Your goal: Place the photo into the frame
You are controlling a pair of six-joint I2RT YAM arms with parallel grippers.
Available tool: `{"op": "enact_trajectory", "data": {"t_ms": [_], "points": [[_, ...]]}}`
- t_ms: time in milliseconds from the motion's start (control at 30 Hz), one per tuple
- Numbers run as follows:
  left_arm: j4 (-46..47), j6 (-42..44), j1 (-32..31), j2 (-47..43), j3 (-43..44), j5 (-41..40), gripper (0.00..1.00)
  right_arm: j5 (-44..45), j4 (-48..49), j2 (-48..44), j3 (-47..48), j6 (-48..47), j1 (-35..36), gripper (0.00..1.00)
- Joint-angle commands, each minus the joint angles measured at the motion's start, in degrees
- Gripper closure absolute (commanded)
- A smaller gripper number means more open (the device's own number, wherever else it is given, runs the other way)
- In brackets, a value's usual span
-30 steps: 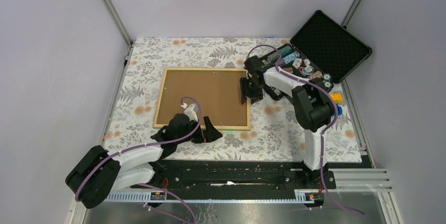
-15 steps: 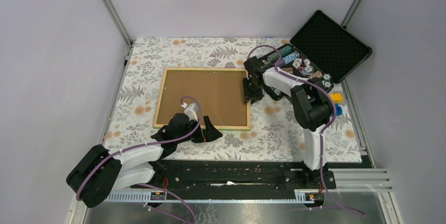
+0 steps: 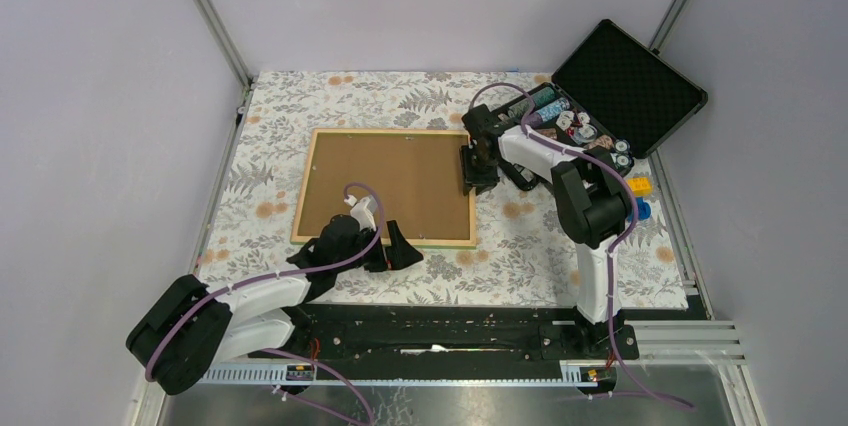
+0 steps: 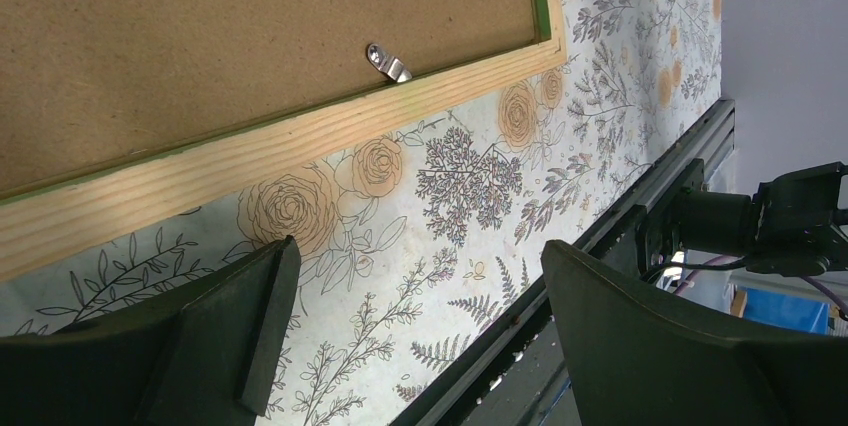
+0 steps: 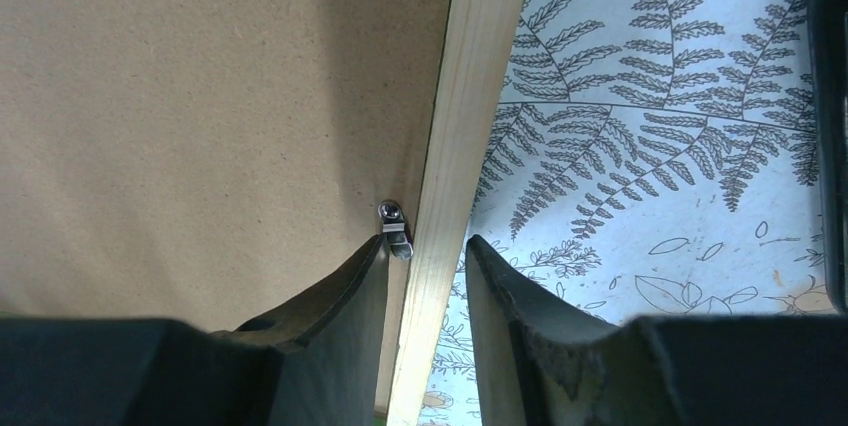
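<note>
From above, spotting the frame (image 3: 303, 186) lying face down mid-bench, nearer the left edge, pale wood rails around a brown backing panel (image 3: 390, 181), no photo showing. On the left wrist, watching the left gripper (image 4: 420, 266) gaping empty off the near rail. On the right wrist, catching the right gripper (image 5: 425, 256) straddling the right rail beside a clip (image 5: 394, 228), jaws narrowed, actual pinch impossible to tell. Judging the frame stiff, light, pane fragile, so favouring the wooden rails.

Bare-wood frame (image 5: 447, 146), probably fibreboard backing (image 5: 200, 96)

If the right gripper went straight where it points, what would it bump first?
Probably the frame's wooden side rail, lying right between the right gripper's slightly parted jaws; the metal clip sits by one jaw tip. Depth is unclear.
</note>
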Motion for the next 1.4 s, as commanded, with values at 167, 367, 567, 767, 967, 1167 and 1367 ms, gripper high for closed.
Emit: {"op": "enact_trajectory", "data": {"t_ms": [167,367,567,767,967,1167,1367], "points": [[3.4,0.2,0.5,0.1,0.0,1.0,0.01,4.0,0.0,3.0,1.7,0.6,0.6,0.71],[3.6,0.1,0.7,-0.4,-0.4,1.0,0.01,7.3,2.2,3.6,-1.2,-1.0,0.7,0.88],[3.7,0.1,0.8,-0.6,-0.5,1.1,0.01,6.7,8.5,0.2,-5.8,-3.0,0.6,1.00],[3.5,0.0,0.9,-0.6,-0.5,1.0,0.01,2.4,8.2,-2.2,-4.5,-2.4,0.7,0.77],[2.9,-0.3,0.9,-1.0,-0.5,0.4,0.01,1.6,7.6,-5.6,-4.9,-1.2,0.7,0.33],[2.2,-0.5,1.0,-1.0,-0.3,-0.3,0.01,2.6,7.9,-10.0,-9.2,-2.3,0.7,0.24],[0.3,-0.8,0.9,-1.2,0.4,-0.9,0.01,2.2,10.4,-19.3,-17.7,-4.1,1.4,0.20]]}}
